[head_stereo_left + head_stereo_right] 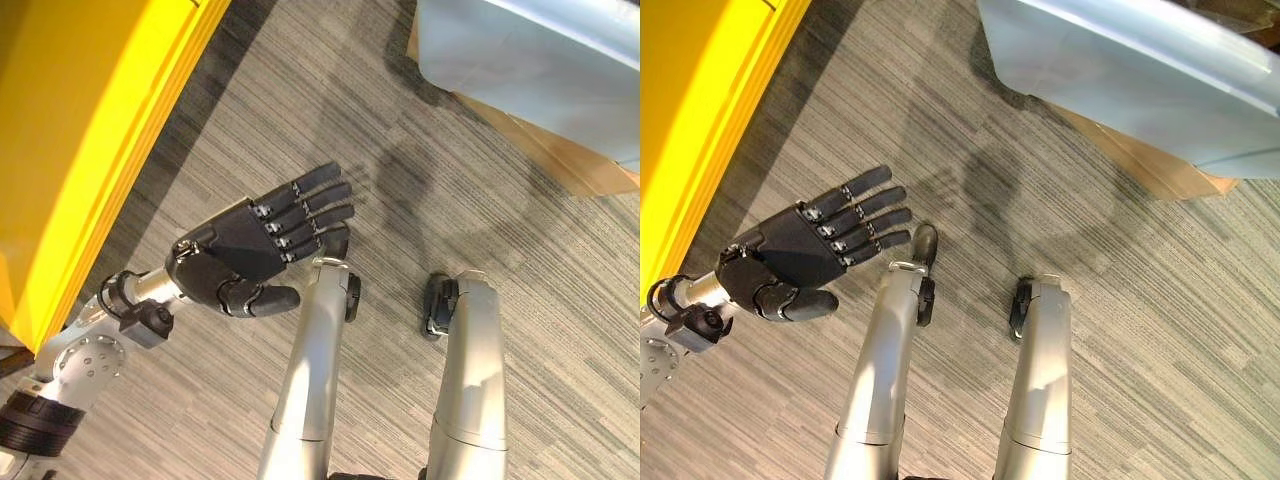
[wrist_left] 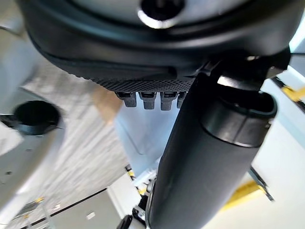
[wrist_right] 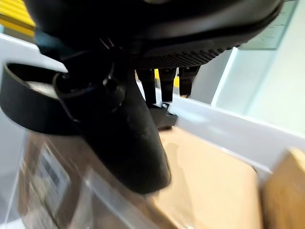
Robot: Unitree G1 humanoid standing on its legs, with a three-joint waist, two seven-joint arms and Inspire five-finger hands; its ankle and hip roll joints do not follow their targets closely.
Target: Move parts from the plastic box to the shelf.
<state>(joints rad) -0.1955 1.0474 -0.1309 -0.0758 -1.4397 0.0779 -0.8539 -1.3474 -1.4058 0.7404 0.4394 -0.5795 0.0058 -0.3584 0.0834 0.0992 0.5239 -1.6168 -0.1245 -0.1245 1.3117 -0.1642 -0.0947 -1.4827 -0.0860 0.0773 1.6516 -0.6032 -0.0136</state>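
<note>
One dark left hand (image 1: 245,255) hovered with fingers straight and empty over grey striped carpet (image 1: 470,200), carrying no part. Its right hand (image 3: 128,129) sat near a translucent pale plastic box (image 1: 1140,70); whether its fingers gripped anything could not be told.

The shelf (image 1: 70,140) stands along the left side of the floor (image 1: 480,200). The plastic box (image 1: 1140,80) sits at the far right, on a cardboard box (image 1: 1150,165). The left hand (image 1: 250,250) hangs over the floor between them, nearer the shelf, fingers straight.
</note>
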